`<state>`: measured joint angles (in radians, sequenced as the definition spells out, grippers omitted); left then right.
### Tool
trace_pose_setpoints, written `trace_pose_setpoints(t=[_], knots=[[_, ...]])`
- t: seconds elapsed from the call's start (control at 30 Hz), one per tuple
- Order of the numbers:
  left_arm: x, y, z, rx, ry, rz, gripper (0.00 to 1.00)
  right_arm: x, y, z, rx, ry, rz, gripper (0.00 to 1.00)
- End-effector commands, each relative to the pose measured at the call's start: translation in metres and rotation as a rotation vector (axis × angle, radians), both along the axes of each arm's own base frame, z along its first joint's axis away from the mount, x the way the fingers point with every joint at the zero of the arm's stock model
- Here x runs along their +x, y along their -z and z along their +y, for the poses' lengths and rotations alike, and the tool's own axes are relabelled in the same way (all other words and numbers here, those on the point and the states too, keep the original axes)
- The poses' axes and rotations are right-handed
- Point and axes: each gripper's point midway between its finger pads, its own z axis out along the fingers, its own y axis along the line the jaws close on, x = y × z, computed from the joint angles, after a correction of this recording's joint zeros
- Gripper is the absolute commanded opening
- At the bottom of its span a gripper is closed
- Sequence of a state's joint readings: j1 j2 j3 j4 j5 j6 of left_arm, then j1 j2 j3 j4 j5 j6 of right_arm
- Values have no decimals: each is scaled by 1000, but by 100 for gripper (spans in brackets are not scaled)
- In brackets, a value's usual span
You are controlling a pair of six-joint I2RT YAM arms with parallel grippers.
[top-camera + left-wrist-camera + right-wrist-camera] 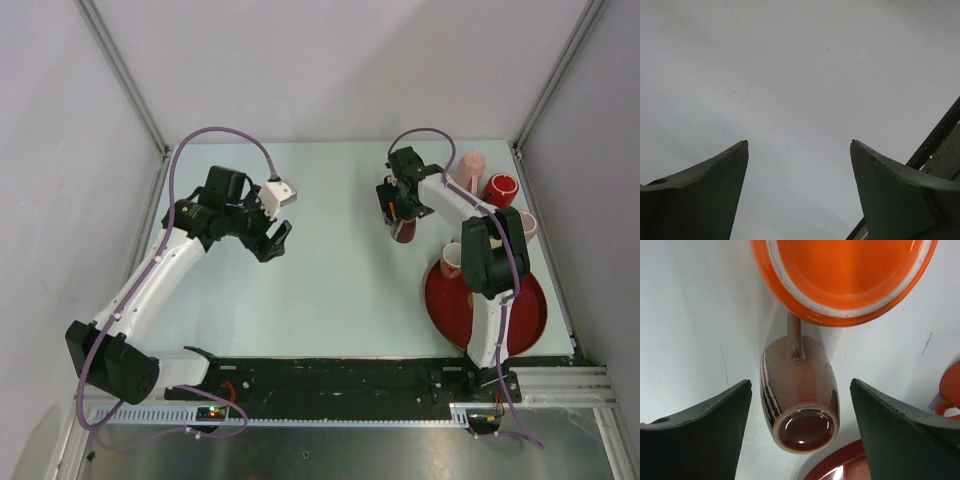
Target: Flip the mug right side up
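Note:
A brown glazed mug (799,390) is upside down on the table, with its recessed base facing up and its handle pointing at an orange dish. In the top view the mug (404,233) sits just below my right gripper (400,212). The right gripper (799,382) is open, with one finger on each side of the mug and not touching it. My left gripper (278,240) is open and empty over bare table at centre left. In the left wrist view the left gripper (799,142) has only the table surface between its fingers.
An orange dish with a white rim (840,285) lies just beyond the mug. A red plate (530,320) holds a pale cup (452,258) at the near right. A red mug (499,188) and a pink cup (470,165) stand at the back right. A black rail (940,140) edges the table.

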<state>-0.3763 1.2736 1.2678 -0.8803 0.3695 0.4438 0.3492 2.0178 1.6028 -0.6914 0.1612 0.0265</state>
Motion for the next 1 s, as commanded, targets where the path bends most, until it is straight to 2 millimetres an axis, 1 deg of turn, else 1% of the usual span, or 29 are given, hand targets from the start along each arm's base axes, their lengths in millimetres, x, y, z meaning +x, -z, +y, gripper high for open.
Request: trace_pose_setpoints(t=[0.0, 0.07, 0.1, 0.13, 0.17, 0.2, 0.3, 0.33, 0.37, 0.4, 0.43, 0.47, 0.5, 0.53, 0.57, 0.6, 0.63, 0.67, 0.73, 0.77, 0.8, 0.87, 0.9, 0.97], knots=[[6, -14, -3, -37, -10, -34, 86, -8, -7, -6, -6, 18, 11, 84], [5, -14, -2, -37, -11, -37, 86, -12, -4, -6, -1, 22, 22, 82], [5, -15, -2, -36, -11, -39, 86, -13, -4, -6, 3, 25, 21, 75], [4, -14, -2, -36, -12, -38, 86, -14, -4, -7, 9, 28, 20, 68], [3, -14, -1, -36, -11, -38, 86, -14, -6, -8, 14, 34, 15, 57], [3, -14, -2, -39, -10, -38, 86, -14, -8, -7, 23, 34, 12, 48], [-1, -15, -5, -62, -3, -26, 85, -15, -26, -3, 52, 20, -9, 24], [-3, -17, -8, -79, 0, -17, 85, -16, -33, -1, 67, 11, -19, 17], [-4, -20, -10, -97, -1, -13, 85, -18, -44, 2, 86, 1, -41, 8], [-6, -24, -13, -119, -8, -4, 85, -21, -61, 6, 116, -12, -73, 4], [-7, -29, -15, -138, -14, -4, 84, -24, -73, 11, 148, -26, -100, 2], [-7, -38, -17, -161, -23, -8, 84, -30, -93, 18, 199, -49, -141, 1], [-7, -46, -19, -184, -26, -14, 84, -35, -107, 24, 243, -64, -173, 1], [-7, -60, -22, -217, -33, -26, 84, -43, -131, 32, 306, -93, -223, 0], [-10, -74, -28, -258, -21, -29, 84, -51, -148, 42, 377, -121, -258, 0], [-12, -91, -33, -308, -17, -34, 84, -61, -176, 48, 445, -150, -321, 0], [-17, -106, -41, -364, 6, -21, 84, -72, -198, 57, 529, -176, -368, 0], [-20, -125, -49, -426, 23, -12, 85, -84, -224, 62, 602, -199, -429, 0], [-29, -154, -66, -535, 59, 31, 86, -110, -271, 73, 748, -250, -538, 0], [-33, -166, -74, -572, 81, 46, 88, -120, -291, 77, 812, -268, -588, 0], [-39, -178, -83, -601, 111, 52, 91, -134, -310, 80, 864, -295, -639, 0], [-54, -197, -100, -643, 188, 74, 96, -158, -342, 86, 950, -337, -727, 0], [-62, -204, -110, -663, 231, 103, 98, -166, -355, 88, 986, -349, -764, 0], [-78, -226, -126, -706, 310, 123, 99, -183, -377, 92, 1043, -379, -821, 0]])
